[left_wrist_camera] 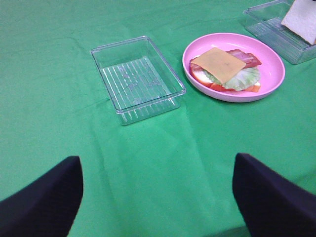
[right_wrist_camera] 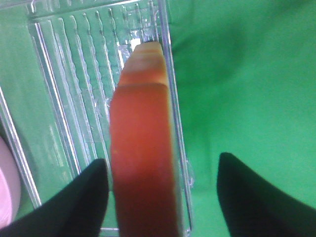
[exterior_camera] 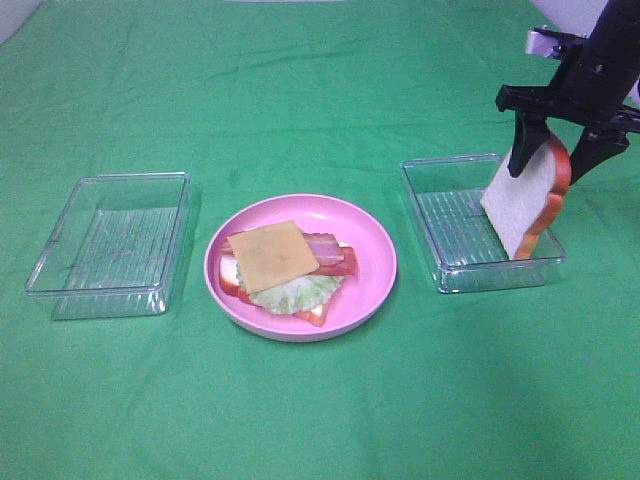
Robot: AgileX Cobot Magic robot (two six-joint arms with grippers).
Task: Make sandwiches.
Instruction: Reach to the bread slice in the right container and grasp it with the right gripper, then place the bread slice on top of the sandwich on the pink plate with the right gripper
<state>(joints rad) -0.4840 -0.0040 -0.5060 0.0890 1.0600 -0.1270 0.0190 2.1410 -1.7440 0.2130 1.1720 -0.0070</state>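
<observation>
Overhead, right fingers (exterior_camera: 562,148) closing around bread slice (exterior_camera: 527,198) in tray (exterior_camera: 452,262), left fingers (left_wrist_camera: 158,190) spread empty

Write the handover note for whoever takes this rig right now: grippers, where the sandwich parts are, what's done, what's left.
Right gripper: closing around a bread slice upright in the right clear tray, not yet gripped.
Left gripper: open, empty, above bare cloth.
Done: bottom bread, lettuce, bacon and cheese slice stacked on the pink plate.
Left: grip the slice, carry it to the plate and cap the stack. The left clear tray is empty.
</observation>
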